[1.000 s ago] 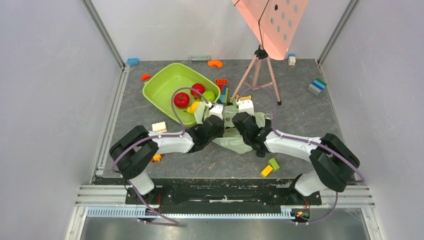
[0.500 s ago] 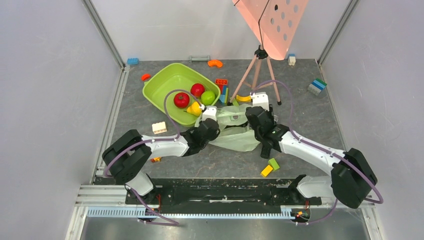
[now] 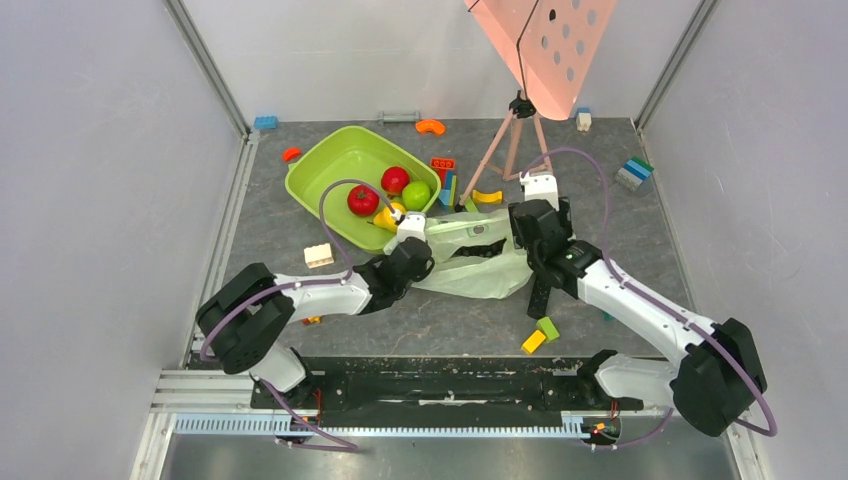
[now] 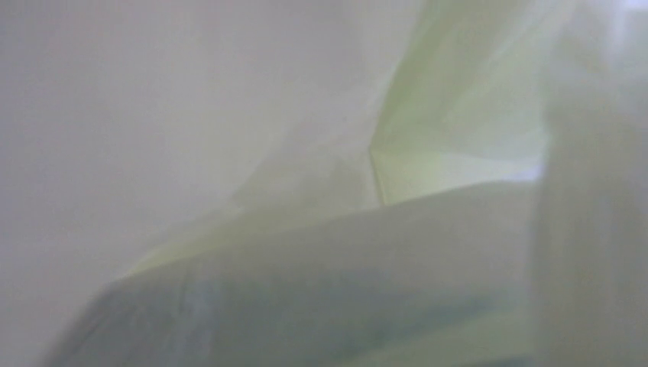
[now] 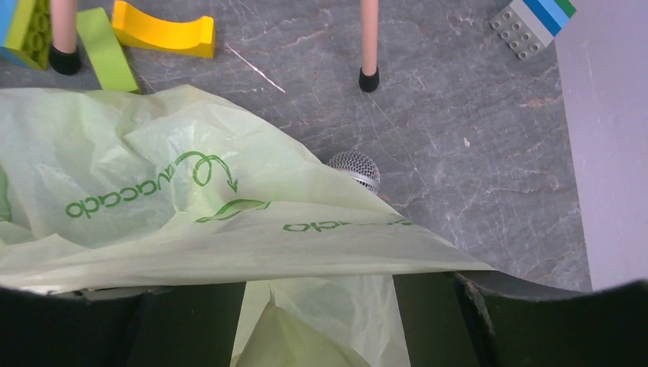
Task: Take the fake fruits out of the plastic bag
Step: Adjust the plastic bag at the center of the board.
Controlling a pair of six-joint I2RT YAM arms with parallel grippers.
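The plastic bag (image 3: 470,272) lies on the table's middle, pale green and crinkly, pulled wide between both grippers. My left gripper (image 3: 420,232) holds its left rim and its right rim drapes over my part-open right gripper. A dark shape (image 3: 482,250) shows in the bag's open mouth; I cannot tell what it is. A round green fruit (image 3: 417,195) sits in the lime tub. In the right wrist view the bag (image 5: 176,191) drapes over my black fingers (image 5: 191,321) and hides their tips. The left wrist view shows only blurred bag film (image 4: 428,153).
The lime tub (image 3: 330,170) at back left also holds a red tomato (image 3: 363,200), a red apple (image 3: 395,180) and a yellow pear (image 3: 388,215). A tripod (image 3: 510,150) stands just behind the bag, its foot (image 5: 369,79) close. Loose blocks (image 3: 540,335) lie around.
The two grippers have moved apart, the right one to the right and farther back. The bag has stretched out between them and its mouth has widened.
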